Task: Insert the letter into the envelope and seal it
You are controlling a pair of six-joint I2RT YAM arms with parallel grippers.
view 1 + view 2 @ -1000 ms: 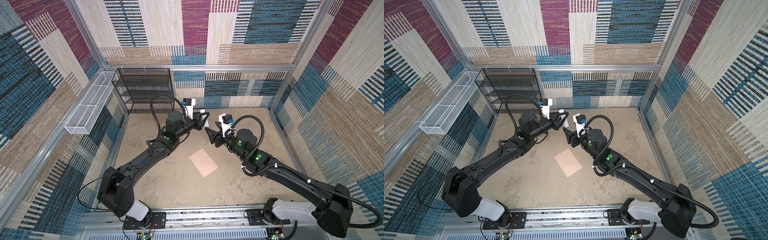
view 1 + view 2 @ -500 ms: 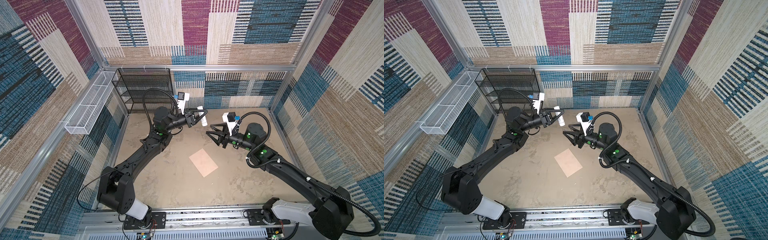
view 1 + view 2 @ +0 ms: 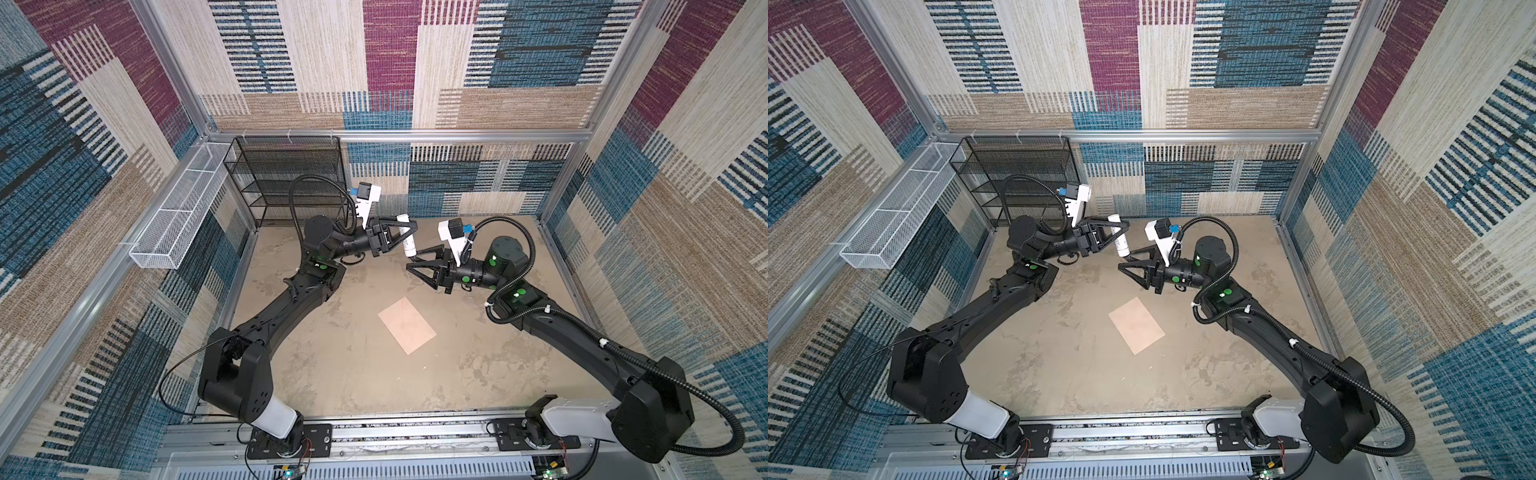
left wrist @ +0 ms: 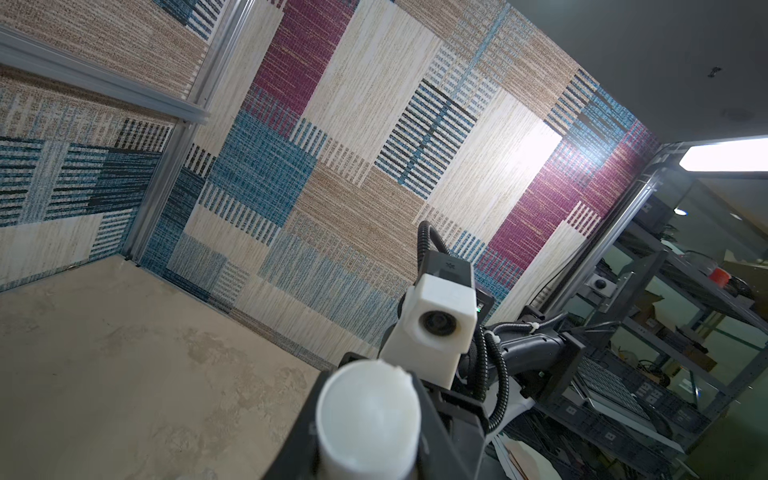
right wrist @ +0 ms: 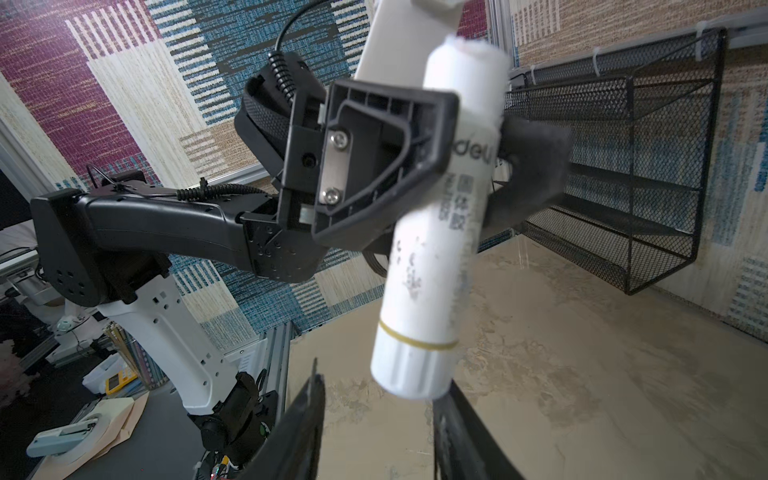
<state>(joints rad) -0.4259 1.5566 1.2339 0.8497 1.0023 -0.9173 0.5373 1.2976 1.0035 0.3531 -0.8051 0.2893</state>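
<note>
The peach envelope lies flat near the middle of the table. Beyond it, both arms arch up from the front rail with elbows bent and wrists levelled toward each other above the tabletop. The left gripper pinches a white glue stick by its middle, nearly upright. The right gripper faces it with jaws spread either side of the stick's lower end, and a black mesh rack stands against the far wall.

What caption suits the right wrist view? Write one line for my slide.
Left gripper holds a white glue stick mid-body; right gripper, fingers apart, near its ridged end.
</note>
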